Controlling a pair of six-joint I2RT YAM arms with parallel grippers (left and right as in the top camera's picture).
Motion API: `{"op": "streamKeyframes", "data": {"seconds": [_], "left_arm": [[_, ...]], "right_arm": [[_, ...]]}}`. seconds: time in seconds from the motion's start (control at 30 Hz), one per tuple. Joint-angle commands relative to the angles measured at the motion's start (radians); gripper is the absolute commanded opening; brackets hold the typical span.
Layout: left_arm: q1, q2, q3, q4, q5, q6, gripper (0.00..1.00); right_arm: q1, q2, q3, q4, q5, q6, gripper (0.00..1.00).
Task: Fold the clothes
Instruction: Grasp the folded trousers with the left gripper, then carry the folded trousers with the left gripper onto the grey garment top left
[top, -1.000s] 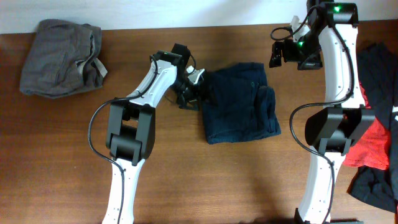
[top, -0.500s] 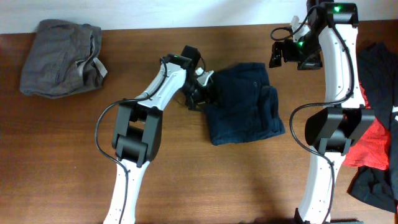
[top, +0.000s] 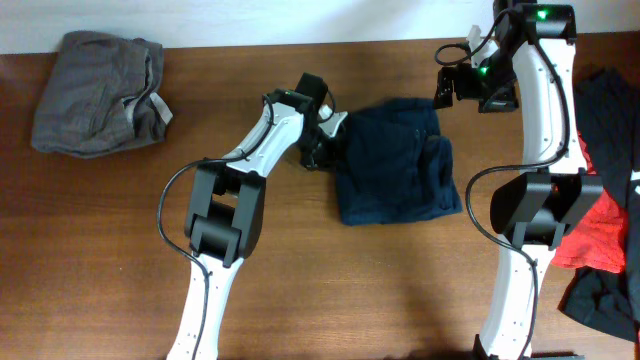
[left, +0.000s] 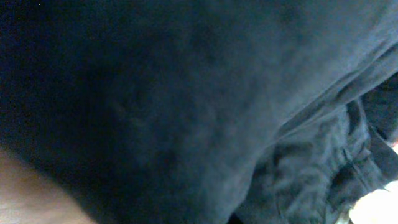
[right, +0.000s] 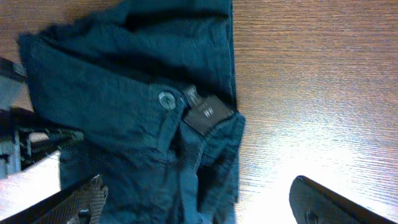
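Looking down from overhead, we find the navy garment (top: 395, 165) lying as a rough folded block on the table (top: 300, 290). The left gripper (top: 325, 148) is right at its left edge, touching the cloth. Its wrist camera shows only dark fabric pressed close, and the jaws are pinching the cloth. The right gripper (top: 447, 90) hangs just beyond the garment's far right corner. Its 2 fingers are spread wide with nothing between them, and the waistband button (right: 166, 99) and label (right: 208, 114) show below it.

A grey garment (top: 98, 92) lies bundled well to the left of the navy one. A red garment (top: 600, 235) and a black garment (top: 605, 300) are heaped to its right, past the right arm.

We judge the step in hand to be dragging the navy piece across the table, as the left gripper has closed on its edge. Next, the left gripper would need to keep its hold on that left edge and drag the garment to the left. The right gripper could stay where it is until we turn to the remaining clothes.
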Motion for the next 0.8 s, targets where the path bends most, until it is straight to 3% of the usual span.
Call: {"op": "streamKeyframes", "data": {"seconds": [0.0,0.23,0.53,0.77], "left_arm": [[0.050,0.018,0.087,0.007,-0.229,0.087,0.01],[0.126,0.018,0.195,0.011,-0.470,0.293,0.01],[0.242,0.018,0.220,0.018,-0.504,0.520,0.01],[0.332,0.018,0.267,0.023,-0.613,0.601,0.01]], "right_arm": [[0.004,-0.011,0.017,-0.005,-0.004,-0.004,0.99],[0.004,-0.011,0.017,-0.019,0.002,-0.004,0.99],[0.005,-0.011,0.017,-0.040,0.002,-0.004,0.99],[0.004,-0.011,0.017,-0.068,0.020,-0.003,0.98]]}}
